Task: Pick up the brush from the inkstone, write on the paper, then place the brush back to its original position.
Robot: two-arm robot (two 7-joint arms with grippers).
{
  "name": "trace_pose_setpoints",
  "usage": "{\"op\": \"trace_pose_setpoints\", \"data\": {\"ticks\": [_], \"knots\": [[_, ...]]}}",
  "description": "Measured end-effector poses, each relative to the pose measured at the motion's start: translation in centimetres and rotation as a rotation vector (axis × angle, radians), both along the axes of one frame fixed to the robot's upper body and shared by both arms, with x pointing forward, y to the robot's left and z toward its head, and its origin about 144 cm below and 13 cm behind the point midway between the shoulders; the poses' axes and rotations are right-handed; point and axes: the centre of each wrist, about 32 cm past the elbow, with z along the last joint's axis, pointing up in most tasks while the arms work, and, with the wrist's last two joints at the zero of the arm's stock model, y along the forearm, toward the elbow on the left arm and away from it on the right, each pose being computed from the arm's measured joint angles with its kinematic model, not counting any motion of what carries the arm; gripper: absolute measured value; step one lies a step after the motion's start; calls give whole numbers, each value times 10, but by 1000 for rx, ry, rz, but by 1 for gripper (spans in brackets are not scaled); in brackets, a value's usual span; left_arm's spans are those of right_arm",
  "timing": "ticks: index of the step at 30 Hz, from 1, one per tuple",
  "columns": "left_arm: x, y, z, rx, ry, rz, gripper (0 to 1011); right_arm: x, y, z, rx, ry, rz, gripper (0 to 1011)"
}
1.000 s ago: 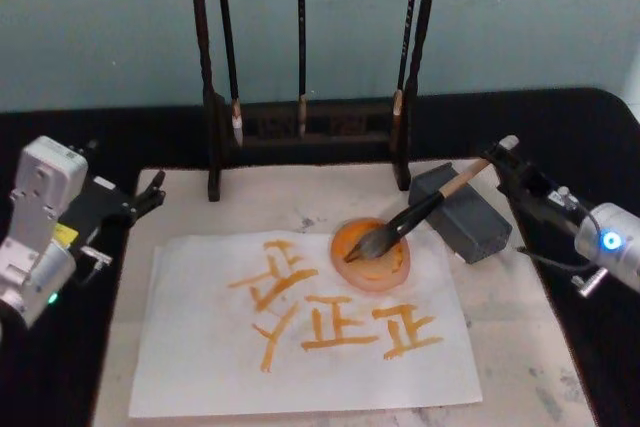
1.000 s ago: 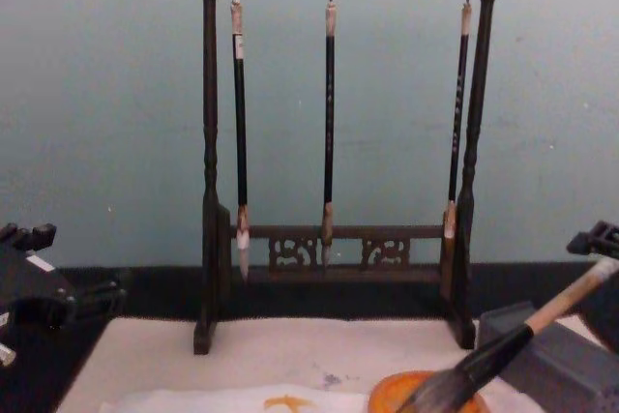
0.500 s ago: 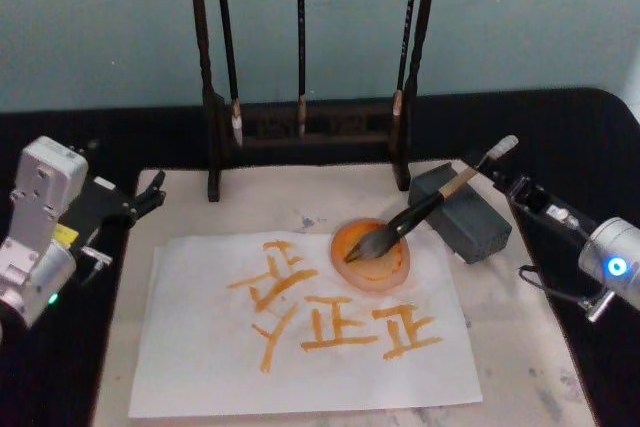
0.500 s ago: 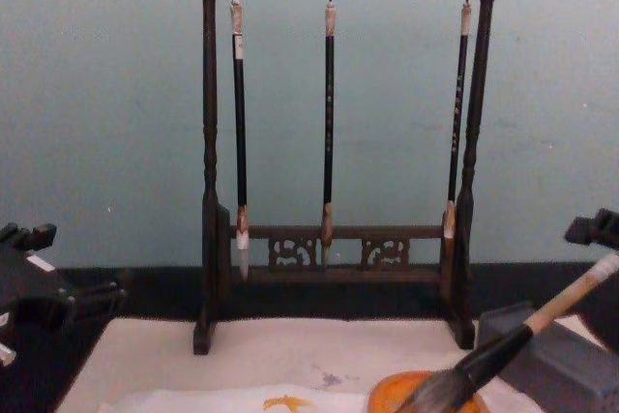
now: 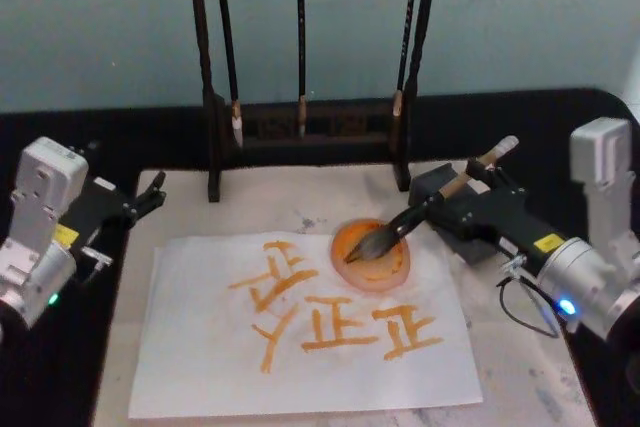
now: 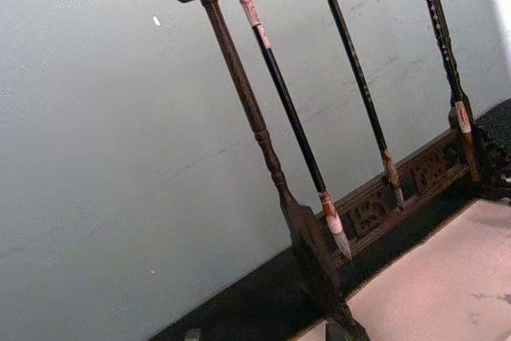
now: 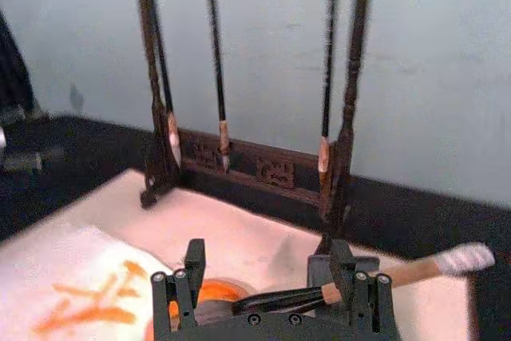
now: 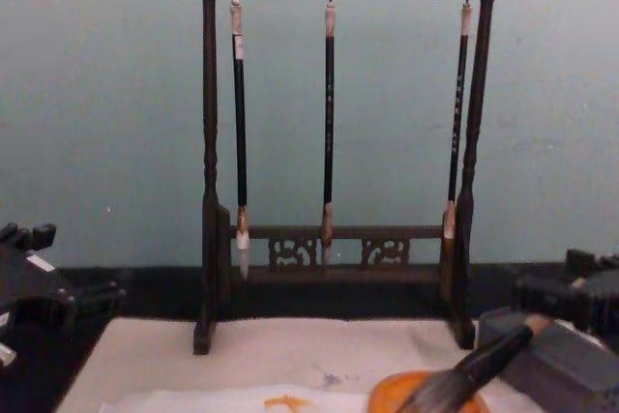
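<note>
Brush (image 5: pixel 400 229) at a slant on the right side of the mat (image 5: pixel 270 197): bristles down in the orange dish (image 5: pixel 350 265), black shaft rising over the dish rim, tan handle propped on the grey inkstone (image 5: pixel 428 185), pale end pointing away to the right. Not lifted.

Right claw (image 5: pixel 452 201) low over the inkstone, reaching in from the right. Released, fingers (image 7: pixel 194 265) spread wide. From the right wrist view, black shaft lying in the gap, tan handle crossing at one finger; touching or not, cannot tell.

Paper (image 5: pixel 200 347) flat on the mat, in front of the dish and just under its near edge, covered with orange characters.

Left claw (image 5: pixel 150 190) parked at the mat's left edge, well apart from brush and paper; released.

Behind the mat, on the black desk (image 5: pixel 560 127), dark wooden rack (image 5: pixel 300 132) with three thin brushes (image 8: pixel 329 123) hanging upright.
</note>
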Motion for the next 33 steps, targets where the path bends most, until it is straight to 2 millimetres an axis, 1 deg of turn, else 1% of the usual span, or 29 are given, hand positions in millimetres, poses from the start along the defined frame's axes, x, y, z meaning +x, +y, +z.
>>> {"op": "trace_pose_setpoints", "data": {"ticks": [5, 12, 18, 33], "knots": [[0, 0, 0, 0, 0, 0, 1010, 0, 6, -11, -156, -102, 4, 1000], [0, 0, 0, 0, 0, 0, 1010, 2, 12, -22, -264, -172, 3, 1000], [0, 0, 0, 0, 0, 0, 1010, 3, 14, -25, -300, -194, 0, 1000], [0, 0, 0, 0, 0, 0, 1010, 3, 14, -25, -295, -192, 0, 1000]]}}
